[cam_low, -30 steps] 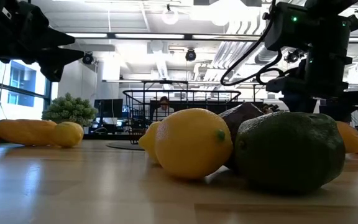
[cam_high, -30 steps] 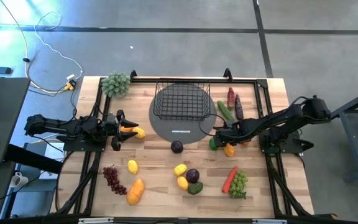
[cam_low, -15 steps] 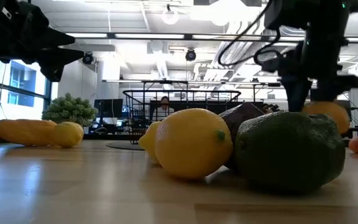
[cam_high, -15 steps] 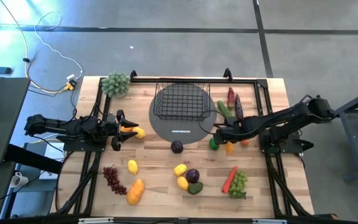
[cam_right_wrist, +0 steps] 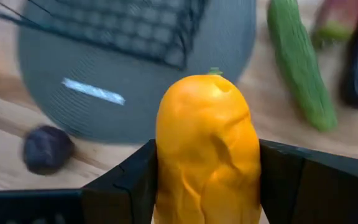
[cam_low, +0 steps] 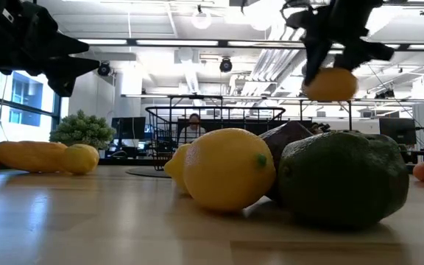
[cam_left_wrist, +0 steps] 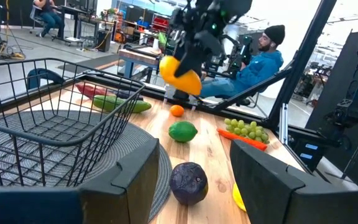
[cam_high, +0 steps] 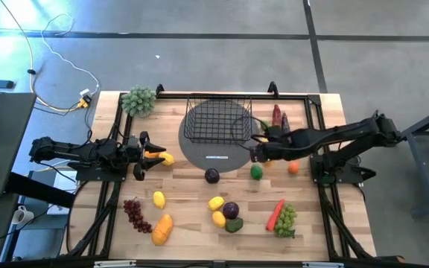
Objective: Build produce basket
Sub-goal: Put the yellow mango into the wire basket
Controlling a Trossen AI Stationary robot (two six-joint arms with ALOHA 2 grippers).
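Note:
The black wire basket [cam_high: 216,120] stands on a flat grey round disc [cam_high: 213,155] at the table's far middle. My right gripper [cam_high: 262,152] hangs over the disc's right edge, by the basket's near right corner, shut on an orange-yellow fruit [cam_right_wrist: 207,149] with a small green stem. The low view shows this fruit [cam_low: 330,83] high above the table. Other produce lies loose on the wood. At the left side my left gripper [cam_high: 144,154] points level and is open, with nothing between its fingers; a yellow fruit [cam_high: 167,158] lies just beyond them. My right gripper pinches the orange-yellow fruit's two long sides [cam_right_wrist: 166,168] between its two fingers [cam_right_wrist: 284,180], which lie along the fruit. The fingers slant down from the table's right. The fruit's stem end [cam_right_wrist: 214,73] points away from the wrist. The fruit is lifted clear of the table.
A green lime [cam_high: 256,172], a small orange [cam_high: 293,168] and a purple plum [cam_high: 212,176] lie below my right gripper. A cucumber [cam_high: 269,132] and two long vegetables [cam_high: 281,125] lie right of the basket. Lemons, grapes, a carrot and a mango lie nearer. A person sits beyond the table.
My right gripper has risen from the table beside the green lime and gone toward the basket, turning as it rose. The orange-yellow fruit went up with it, from resting on the wood to hanging well clear above it.

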